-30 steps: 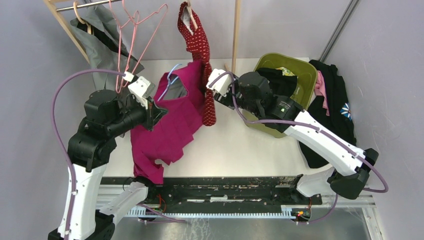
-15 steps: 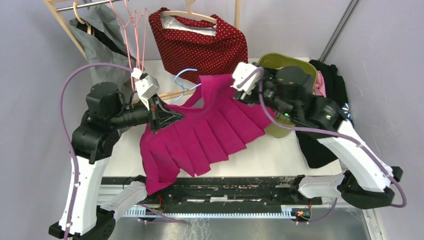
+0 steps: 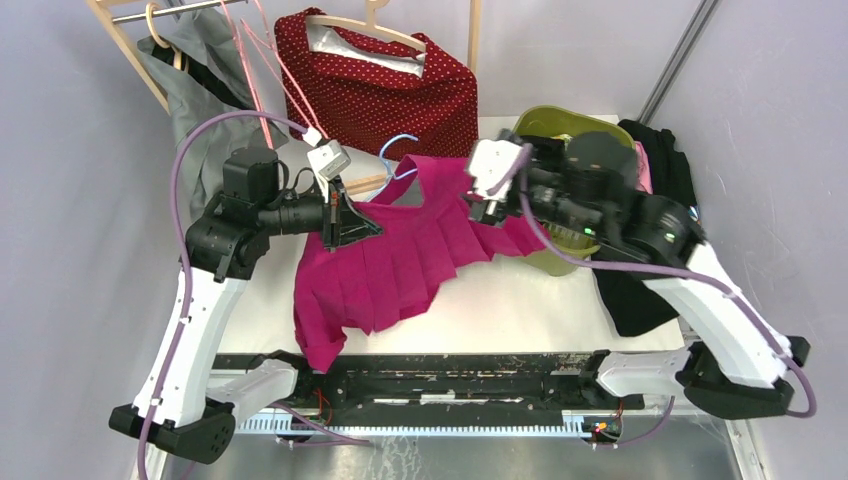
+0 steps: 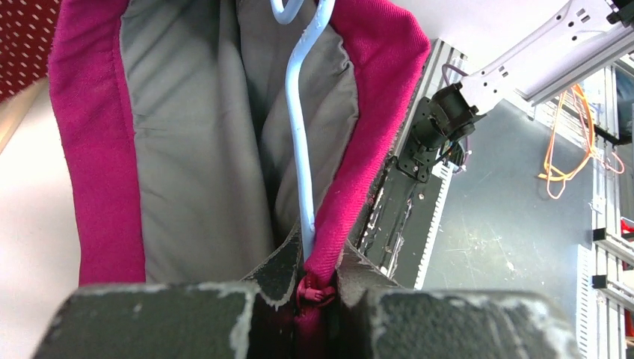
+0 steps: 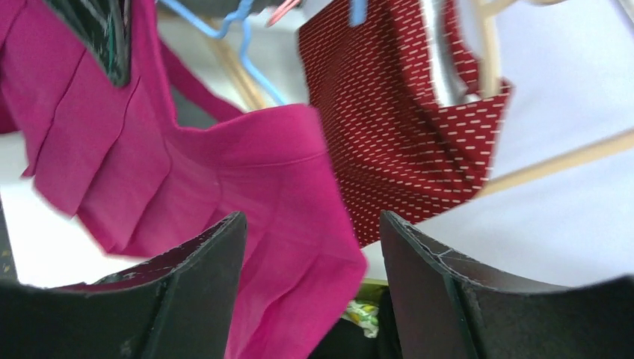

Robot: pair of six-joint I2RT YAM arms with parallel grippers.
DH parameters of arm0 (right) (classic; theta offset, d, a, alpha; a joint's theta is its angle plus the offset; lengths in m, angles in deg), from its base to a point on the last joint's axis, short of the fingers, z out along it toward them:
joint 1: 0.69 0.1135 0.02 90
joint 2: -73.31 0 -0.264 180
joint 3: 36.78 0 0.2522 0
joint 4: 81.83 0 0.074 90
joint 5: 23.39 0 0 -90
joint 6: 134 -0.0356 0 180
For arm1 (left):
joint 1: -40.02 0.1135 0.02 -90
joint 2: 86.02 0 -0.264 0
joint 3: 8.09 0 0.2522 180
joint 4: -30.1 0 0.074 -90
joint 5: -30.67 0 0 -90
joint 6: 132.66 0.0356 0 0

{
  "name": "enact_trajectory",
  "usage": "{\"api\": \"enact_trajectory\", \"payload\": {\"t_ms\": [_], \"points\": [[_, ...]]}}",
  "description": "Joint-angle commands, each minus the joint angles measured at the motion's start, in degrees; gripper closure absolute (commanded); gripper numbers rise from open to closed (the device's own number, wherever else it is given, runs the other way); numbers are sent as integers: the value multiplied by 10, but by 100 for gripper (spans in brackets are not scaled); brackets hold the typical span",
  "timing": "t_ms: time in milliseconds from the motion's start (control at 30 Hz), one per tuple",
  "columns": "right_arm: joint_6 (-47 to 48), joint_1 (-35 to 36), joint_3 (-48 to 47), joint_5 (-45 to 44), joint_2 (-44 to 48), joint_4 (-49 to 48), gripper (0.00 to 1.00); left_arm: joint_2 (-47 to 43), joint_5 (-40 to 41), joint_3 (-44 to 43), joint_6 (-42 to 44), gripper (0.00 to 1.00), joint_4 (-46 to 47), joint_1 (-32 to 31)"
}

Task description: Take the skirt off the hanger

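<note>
Clamps left gripper (image 4: 318, 280) shut on pink pleated cloth skirt (image 3: 400, 265) and thin blue wire hanger (image 4: 299, 149), left of the olive-green plastic tub (image 3: 605, 135); sits closer to the tub than before, bunching up the skirt; holds right gripper (image 5: 310, 221) part open, skirt between its fingers; means no hanger pulled out yet.

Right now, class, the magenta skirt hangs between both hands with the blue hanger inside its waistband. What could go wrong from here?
1. The left hand pinches the skirt and the blue hanger together, so pulling may drag the hanger along instead of freeing it.
2. The right hand has its fingers apart around the skirt's edge; the cloth could slip out.
3. The hanger's hook sits near the red dotted garment and might snag it.
</note>
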Motion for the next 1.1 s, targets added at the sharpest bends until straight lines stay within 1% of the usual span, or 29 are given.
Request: {"api": "enact_trajectory", "payload": {"t_ms": [0, 200, 500, 600, 700, 833, 900, 933, 967, 1000, 1033, 1067], "points": [[19, -1, 31, 40, -30, -5, 28, -10, -47, -26, 26, 97, 68, -2], [43, -3, 30, 19, -58, -20, 25, -13, -73, -21, 22, 97, 72, -16], [66, -3, -8, 16, -87, -16, 24, -61, -79, 38, 15, 97, 74, -30], [69, -3, -13, 24, -101, -19, 24, -69, -79, 43, 15, 97, 73, -35], [62, -3, -15, 63, -125, -19, 24, -68, -73, 32, 16, 97, 74, -40], [28, -3, 5, 170, -158, -29, 25, -66, -70, 18, 19, 97, 71, -46], [27, -4, 20, 212, -169, -31, 28, -68, -63, 16, 22, 97, 66, -49], [26, -4, 23, 221, -174, -32, 31, -69, -58, 15, 23, 97, 63, -50], [27, -6, 24, 231, -177, -29, 39, -70, -55, 15, 25, 97, 60, -50], [25, -8, 24, 239, -180, -27, 57, -72, -51, 16, 25, 97, 58, -51], [19, -11, 26, 242, -183, -26, 84, -72, -48, 16, 27, 97, 57, -51], [6, -14, 32, 240, -181, -30, 98, -73, -45, 16, 29, 97, 55, -52]]}}
